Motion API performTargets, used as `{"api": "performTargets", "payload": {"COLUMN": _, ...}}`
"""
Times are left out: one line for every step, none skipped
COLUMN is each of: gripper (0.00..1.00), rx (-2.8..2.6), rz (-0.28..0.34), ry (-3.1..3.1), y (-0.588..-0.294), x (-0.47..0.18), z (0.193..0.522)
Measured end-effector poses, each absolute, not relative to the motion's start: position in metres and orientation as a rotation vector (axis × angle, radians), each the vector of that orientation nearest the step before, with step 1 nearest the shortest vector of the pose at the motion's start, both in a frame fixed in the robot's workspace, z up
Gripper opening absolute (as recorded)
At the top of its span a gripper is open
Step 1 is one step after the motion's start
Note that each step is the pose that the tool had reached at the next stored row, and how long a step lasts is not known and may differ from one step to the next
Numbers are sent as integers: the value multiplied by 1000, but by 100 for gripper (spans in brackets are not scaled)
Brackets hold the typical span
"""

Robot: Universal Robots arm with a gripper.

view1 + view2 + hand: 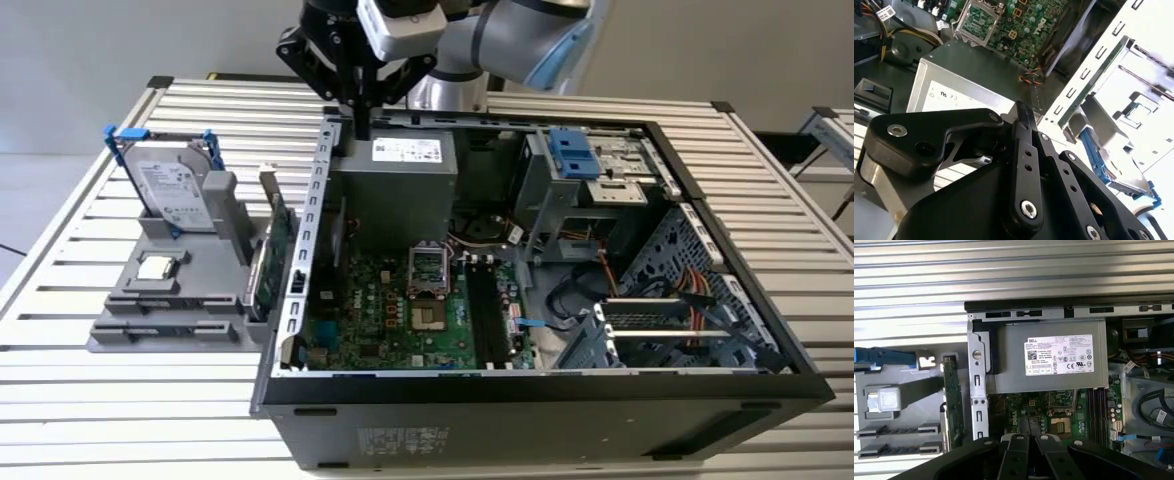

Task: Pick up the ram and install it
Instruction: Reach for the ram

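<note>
**Pincer closed over the power supply, ram out in the holder**

The pincer (360, 128) hangs tip-down over the far end of the open computer case (534, 405), its fingers (1025, 125) pressed together. Directly under it is the grey power supply (394, 180), at the corner where that box meets the case wall on the exterior view's left. Past the power supply, further into the case, the green motherboard (400, 310) lies flat. Its processor socket (427, 265) and dark memory slots (491, 320) sit side by side.

Outside the case, on the exterior view's left, a grey holder (160, 335) sits on the slatted tabletop (80, 400). At the holder's edge nearest the case, a large green expansion card (279, 265) stands on edge just beside the case wall. At the holder's front are two long dark slots, which look to be the ram's place; I cannot tell this for certain. It stands low in the holder, apart from the pincer. The case wall is between them, and the pincer's tips are near the height of its top edge. Further out on the holder, a silver hard drive (174, 190) with blue clips stands upright. A small square chip (158, 267) lies flat in front of it.
</note>
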State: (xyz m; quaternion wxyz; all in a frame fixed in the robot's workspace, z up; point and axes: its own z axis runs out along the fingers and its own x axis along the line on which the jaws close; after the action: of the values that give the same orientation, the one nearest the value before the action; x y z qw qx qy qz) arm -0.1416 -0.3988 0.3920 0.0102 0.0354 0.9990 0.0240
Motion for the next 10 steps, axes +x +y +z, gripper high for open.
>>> {"api": "performTargets", "payload": {"gripper": 0, "rx": 110, "rz": 75, "ry": 3118, "y": -399, "x": -143, "z": 392}}
{"api": "performTargets", "payload": {"gripper": 0, "rx": 110, "rz": 75, "ry": 3118, "y": -399, "x": -143, "z": 392}}
{"api": "performTargets", "payload": {"gripper": 0, "rx": 110, "rz": 75, "ry": 3119, "y": -399, "x": -144, "z": 392}}
{"api": "performTargets", "payload": {"gripper": 0, "rx": 111, "rz": 75, "ry": 3119, "y": -399, "x": -145, "z": 392}}
{"api": "performTargets", "payload": {"gripper": 0, "rx": 110, "rz": 75, "ry": 3119, "y": -399, "x": -146, "z": 392}}
{"api": "performTargets", "payload": {"gripper": 0, "rx": 111, "rz": 75, "ry": 3119, "y": -399, "x": -148, "z": 392}}
{"api": "performTargets", "payload": {"gripper": 0, "rx": 111, "rz": 75, "ry": 3119, "y": -399, "x": -149, "z": 392}}
{"api": "performTargets", "payload": {"gripper": 0, "rx": 111, "rz": 75, "ry": 3120, "y": -399, "x": -150, "z": 392}}
{"api": "performTargets", "payload": {"gripper": 0, "rx": 111, "rz": 75, "ry": 3120, "y": -399, "x": -151, "z": 392}}
{"api": "performTargets", "payload": {"gripper": 0, "rx": 111, "rz": 75, "ry": 3120, "y": -399, "x": -152, "z": 392}}
